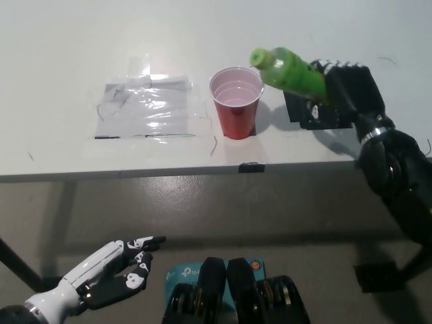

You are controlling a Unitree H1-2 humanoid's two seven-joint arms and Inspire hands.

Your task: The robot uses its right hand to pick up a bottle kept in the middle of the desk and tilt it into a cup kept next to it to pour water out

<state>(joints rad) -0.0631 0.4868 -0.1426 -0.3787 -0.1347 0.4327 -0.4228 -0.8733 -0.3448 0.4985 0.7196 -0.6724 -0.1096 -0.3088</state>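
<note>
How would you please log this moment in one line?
right hand: holds green bottle tilted, cap at red cup rim | left hand: open, low

On the desk (54, 61), the bottle (290, 71) tilts just right of the cup (236, 101)

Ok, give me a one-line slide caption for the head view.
Black right hand tilts the green bottle toward the red cup on the white desk; white left hand rests open below.

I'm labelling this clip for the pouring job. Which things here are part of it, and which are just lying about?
Part of the job:
green bottle, tilted toward the cup
red cup
right hand, holding the bottle

Lying about:
taped clear sheet
black mat
left hand, resting below the desk
</note>
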